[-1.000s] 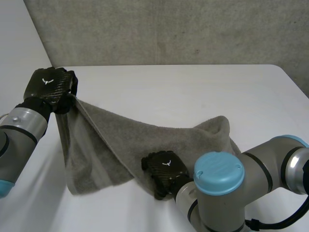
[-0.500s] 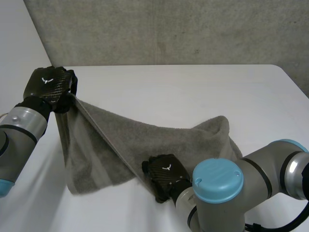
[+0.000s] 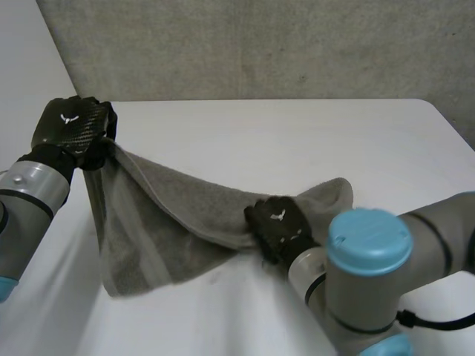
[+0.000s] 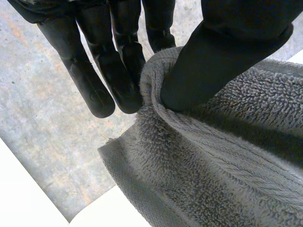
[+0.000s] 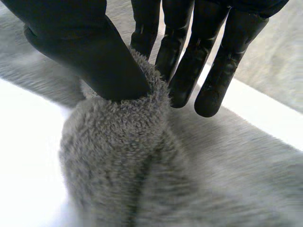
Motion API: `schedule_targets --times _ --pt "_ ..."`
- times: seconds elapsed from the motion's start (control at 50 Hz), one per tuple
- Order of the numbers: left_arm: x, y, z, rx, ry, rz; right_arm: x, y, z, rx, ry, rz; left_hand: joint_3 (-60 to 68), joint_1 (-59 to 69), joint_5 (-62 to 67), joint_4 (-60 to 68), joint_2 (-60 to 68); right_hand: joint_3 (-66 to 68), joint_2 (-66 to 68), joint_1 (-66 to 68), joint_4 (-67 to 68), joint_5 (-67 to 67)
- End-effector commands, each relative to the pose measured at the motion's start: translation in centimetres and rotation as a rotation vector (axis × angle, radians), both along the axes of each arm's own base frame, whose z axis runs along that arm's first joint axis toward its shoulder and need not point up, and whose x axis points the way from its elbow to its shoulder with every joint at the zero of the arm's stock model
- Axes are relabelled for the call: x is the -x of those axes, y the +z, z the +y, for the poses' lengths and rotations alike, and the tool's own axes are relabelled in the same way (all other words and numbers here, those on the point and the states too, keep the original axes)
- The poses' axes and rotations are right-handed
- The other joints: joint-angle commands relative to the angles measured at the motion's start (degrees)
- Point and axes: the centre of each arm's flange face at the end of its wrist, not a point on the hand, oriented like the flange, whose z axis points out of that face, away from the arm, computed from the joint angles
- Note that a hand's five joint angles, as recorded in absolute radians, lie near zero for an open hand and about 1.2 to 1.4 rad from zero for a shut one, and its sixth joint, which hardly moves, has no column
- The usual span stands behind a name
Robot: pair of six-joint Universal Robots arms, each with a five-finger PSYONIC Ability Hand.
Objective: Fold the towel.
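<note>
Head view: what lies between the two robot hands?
The grey towel, stretched from the left robot hand to the right robot hand, as the head view shows.

The black right hand (image 5: 142,42) pinches a bunched fold of fluffy grey terry towel (image 5: 142,161) between thumb and fingers (image 5: 222,61) above the white table (image 5: 28,132)

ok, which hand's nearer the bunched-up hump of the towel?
Right. The right hand pinches the towel just beside the hump; the left hand pinches the opposite end, lifted near the back-left corner of the table.
</note>
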Motion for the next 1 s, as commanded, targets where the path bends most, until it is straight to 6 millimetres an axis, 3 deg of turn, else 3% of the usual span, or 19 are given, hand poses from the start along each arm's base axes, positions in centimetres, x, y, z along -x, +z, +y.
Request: schedule_targets --times 0.02,0.1,0.28,0.42,0.5,0.54,0.56,0.6,0.62,0.64,0.66,0.7,0.78,0.82,0.86,0.88,0.92,0.94,1.0 --pt "0.1 0.5 0.4 0.008 -0.006 0.002 1.4 3.5 -2.6 0.086 -0.057 -0.034 10.27 13.59 11.21 10.26 10.42 12.82 13.08 24.80 12.41 14.75" --pt "0.2 -0.4 1.2 -0.032 -0.018 -0.016 2.5 5.4 -3.6 0.119 -0.028 0.048 10.27 13.59 11.21 10.26 10.42 12.82 13.08 24.80 12.41 14.75" --pt "1.4 -3.4 3.6 -0.228 -0.082 -0.068 4.6 6.1 -2.8 -0.014 0.101 0.376 10.27 13.59 11.21 10.26 10.42 12.82 13.08 24.80 12.41 14.75" --pt "3.9 -3.4 1.7 -0.189 -0.140 -0.108 3.8 9.9 -8.0 0.184 0.038 0.345 10.27 13.59 11.21 10.26 10.42 12.82 13.08 24.80 12.41 14.75" --pt "5.6 -0.6 -0.5 -0.046 -0.157 -0.111 2.6 13.6 -11.0 0.396 -0.017 0.262 10.27 13.59 11.21 10.26 10.42 12.82 13.08 24.80 12.41 14.75" --pt "7.2 4.7 -2.9 0.166 -0.157 -0.056 1.7 18.9 -13.5 0.689 -0.089 0.170 10.27 13.59 11.21 10.26 10.42 12.82 13.08 24.80 12.41 14.75" --pt "7.2 4.7 -2.9 0.168 -0.157 -0.056 1.7 19.0 -13.5 0.691 -0.090 0.170 10.27 13.59 11.21 10.26 10.42 12.82 13.08 24.80 12.41 14.75" --pt "7.7 11.2 -4.3 0.417 -0.121 0.030 1.8 24.5 -14.8 0.991 -0.174 0.101 10.27 13.59 11.21 10.26 10.42 12.82 13.08 24.80 12.41 14.75" --pt "7.7 11.2 -4.3 0.418 -0.120 0.030 1.8 24.5 -14.8 0.993 -0.174 0.100 10.27 13.59 11.21 10.26 10.42 12.82 13.08 24.80 12.41 14.75" --pt "7.5 14.1 -4.7 0.538 -0.083 0.080 1.9 26.6 -15.0 1.104 -0.208 0.072 10.27 13.59 11.21 10.26 10.42 12.82 13.08 24.80 12.41 14.75" --pt "7.5 14.2 -4.7 0.539 -0.082 0.080 1.9 26.6 -15.0 1.105 -0.208 0.072 10.27 13.59 11.21 10.26 10.42 12.82 13.08 24.80 12.41 14.75" --pt "6.9 17.8 -4.7 0.683 -0.022 0.177 2.3 28.2 -15.0 1.205 -0.207 0.039 10.27 13.59 11.21 10.26 10.42 12.82 13.08 24.80 12.41 14.75" --pt "6.6 17.3 -4.8 0.654 -0.016 0.208 2.1 26.5 -14.8 1.139 -0.110 0.076 10.27 13.59 11.21 10.26 10.42 12.82 13.08 24.80 12.41 14.75" --pt "6.4 15.7 -5.0 0.583 -0.014 0.192 2.1 25.0 -14.7 1.062 -0.054 0.113 10.27 13.59 11.21 10.26 10.42 12.82 13.08 24.80 12.41 14.75" --pt "6.2 10.7 -4.9 0.397 -0.020 0.125 3.0 21.2 -14.8 0.853 0.042 0.204 10.27 13.59 11.21 10.26 10.42 12.82 13.08 24.80 12.41 14.75" --pt "6.2 10.7 -4.9 0.396 -0.020 0.125 3.0 21.2 -14.8 0.852 0.042 0.204 10.27 13.59 11.21 10.26 10.42 12.82 13.08 24.80 12.41 14.75" --pt "5.7 5.6 -4.1 0.229 -0.022 0.059 3.7 16.9 -14.1 0.623 0.148 0.286 10.27 13.59 11.21 10.26 10.42 12.82 13.08 24.80 12.41 14.75" --pt "5.7 5.6 -4.1 0.228 -0.022 0.059 3.7 16.9 -14.1 0.622 0.149 0.287 10.27 13.59 11.21 10.26 10.42 12.82 13.08 24.80 12.41 14.75" --pt "4.5 0.9 -3.1 0.090 -0.021 0.002 4.5 13.2 -13.4 0.449 0.227 0.382 10.27 13.59 11.21 10.26 10.42 12.82 13.08 24.80 12.41 14.75"
